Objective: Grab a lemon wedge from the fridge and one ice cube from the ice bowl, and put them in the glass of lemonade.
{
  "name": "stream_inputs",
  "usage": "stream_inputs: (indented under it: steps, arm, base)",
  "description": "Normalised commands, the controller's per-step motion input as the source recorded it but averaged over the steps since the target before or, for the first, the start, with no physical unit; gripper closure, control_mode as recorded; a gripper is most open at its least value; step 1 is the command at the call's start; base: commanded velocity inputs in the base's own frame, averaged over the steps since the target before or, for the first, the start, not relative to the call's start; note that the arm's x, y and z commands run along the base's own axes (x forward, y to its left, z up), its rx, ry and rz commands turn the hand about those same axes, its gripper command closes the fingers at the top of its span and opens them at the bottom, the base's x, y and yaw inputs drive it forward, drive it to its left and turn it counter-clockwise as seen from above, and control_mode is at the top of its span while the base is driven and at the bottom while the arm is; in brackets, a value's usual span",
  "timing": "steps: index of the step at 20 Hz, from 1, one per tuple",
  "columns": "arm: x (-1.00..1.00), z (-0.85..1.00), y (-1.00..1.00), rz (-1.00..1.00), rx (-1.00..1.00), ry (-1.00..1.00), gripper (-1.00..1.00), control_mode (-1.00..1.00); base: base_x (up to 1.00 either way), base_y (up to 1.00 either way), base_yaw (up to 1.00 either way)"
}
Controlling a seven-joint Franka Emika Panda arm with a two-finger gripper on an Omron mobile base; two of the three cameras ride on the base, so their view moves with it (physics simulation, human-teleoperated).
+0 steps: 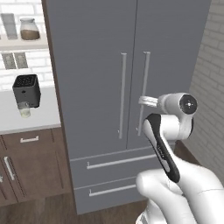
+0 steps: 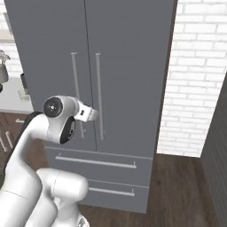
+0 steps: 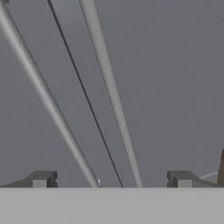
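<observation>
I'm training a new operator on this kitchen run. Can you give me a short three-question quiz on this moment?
1. True or false: both doors of the fridge are shut.
2. The gripper is: A) shut on a handle, B) open with nothing between its fingers, C) holding a lemon wedge.
3. Fill in: on the counter left of the fridge, a small glass stands just in front of the black ____.

Key: 1 true; 2 B; 3 coffee machine.
</observation>
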Motion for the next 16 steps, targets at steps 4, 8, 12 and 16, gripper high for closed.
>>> stream_inputs:
  steps: [4,8,12,16]
  arm:
    - [0.47,-0.01,0.21,-0.08,0.00,0.00,-1.00,-1.00]
    - [0.87,0.18,-0.39,0.09,-0.08,0.08,-1.00,-1.00]
    - [0.05,0.28,-0.52,0.28,-0.16,0.02,-1.00,-1.00]
    - [0.12,0.00,-0.20,0.17,-0.06,0.08,-1.00,-1.00]
  base:
    - [0.00,0.00,0.00]
    - [0.00,0.00,0.00]
    - [0.00,0.00,0.00]
    - [0.00,0.00,0.00]
